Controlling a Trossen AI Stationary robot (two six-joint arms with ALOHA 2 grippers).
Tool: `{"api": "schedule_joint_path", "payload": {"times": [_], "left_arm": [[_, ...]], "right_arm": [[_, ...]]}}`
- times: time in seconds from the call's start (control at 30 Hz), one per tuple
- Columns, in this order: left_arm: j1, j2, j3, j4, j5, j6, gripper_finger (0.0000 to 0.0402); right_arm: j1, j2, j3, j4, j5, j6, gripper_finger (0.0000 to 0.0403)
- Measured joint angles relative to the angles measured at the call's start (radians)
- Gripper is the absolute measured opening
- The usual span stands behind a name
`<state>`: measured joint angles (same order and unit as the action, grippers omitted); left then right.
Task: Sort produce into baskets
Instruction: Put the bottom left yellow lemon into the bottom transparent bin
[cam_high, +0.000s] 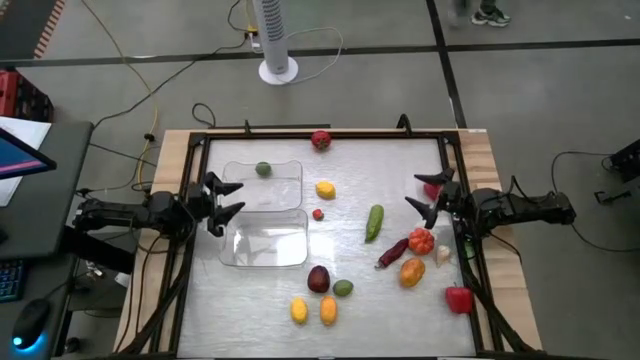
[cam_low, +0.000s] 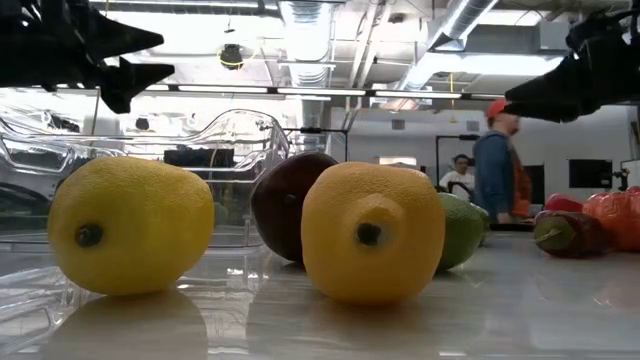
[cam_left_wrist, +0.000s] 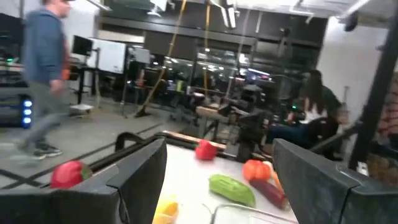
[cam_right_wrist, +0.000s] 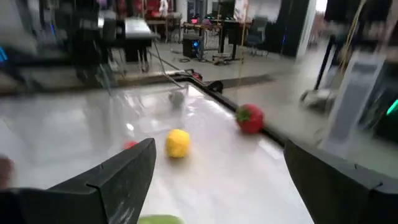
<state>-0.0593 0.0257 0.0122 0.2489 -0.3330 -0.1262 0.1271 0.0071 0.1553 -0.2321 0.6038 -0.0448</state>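
Observation:
Toy produce lies scattered on the table: a green cucumber (cam_high: 374, 222), a yellow lemon (cam_high: 325, 188), a dark purple piece (cam_high: 318, 278), two yellow pieces (cam_high: 313, 311) near the front, an orange piece (cam_high: 420, 240) and red ones at the right. Two clear trays (cam_high: 265, 215) stand left of centre; the far one holds a green piece (cam_high: 263, 169). My left gripper (cam_high: 228, 200) is open and empty above the trays' left side. My right gripper (cam_high: 425, 195) is open and empty above the table's right part, over a red piece (cam_high: 432, 190).
A red strawberry-like piece (cam_high: 320, 139) lies at the table's far edge and a red pepper (cam_high: 459, 298) near the right front. A dark frame rail (cam_high: 320, 133) runs round the table. People show in the room beyond (cam_low: 495, 165).

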Motion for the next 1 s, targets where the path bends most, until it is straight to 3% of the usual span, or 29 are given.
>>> {"api": "schedule_joint_path", "payload": {"times": [0.17,0.33,0.43,0.57,0.73,1.0], "left_arm": [[0.0,0.0,0.0,-0.005,-0.012,0.0,0.0277],[0.0,0.0,0.0,-0.001,-0.038,0.046,0.0277],[0.0,0.0,0.0,0.049,-0.08,0.099,0.0277],[0.0,0.0,0.0,0.155,-0.139,0.161,0.0277],[0.002,0.0,0.0,0.169,-0.241,0.138,0.0277],[0.05,0.078,0.134,-0.126,-0.247,-0.068,0.0277]], "right_arm": [[0.0,0.0,0.0,0.0,0.0,-0.167,0.0379],[0.0,0.0,0.0,0.0,-0.001,-0.196,0.0379],[0.0,0.0,0.0,0.003,-0.005,-0.127,0.0379],[0.004,0.0,0.0,0.014,-0.015,0.125,0.0379],[-0.006,0.0,0.0,0.102,-0.028,0.184,0.0379],[-0.015,0.0,0.0,0.283,-0.011,0.146,0.0379]]}}
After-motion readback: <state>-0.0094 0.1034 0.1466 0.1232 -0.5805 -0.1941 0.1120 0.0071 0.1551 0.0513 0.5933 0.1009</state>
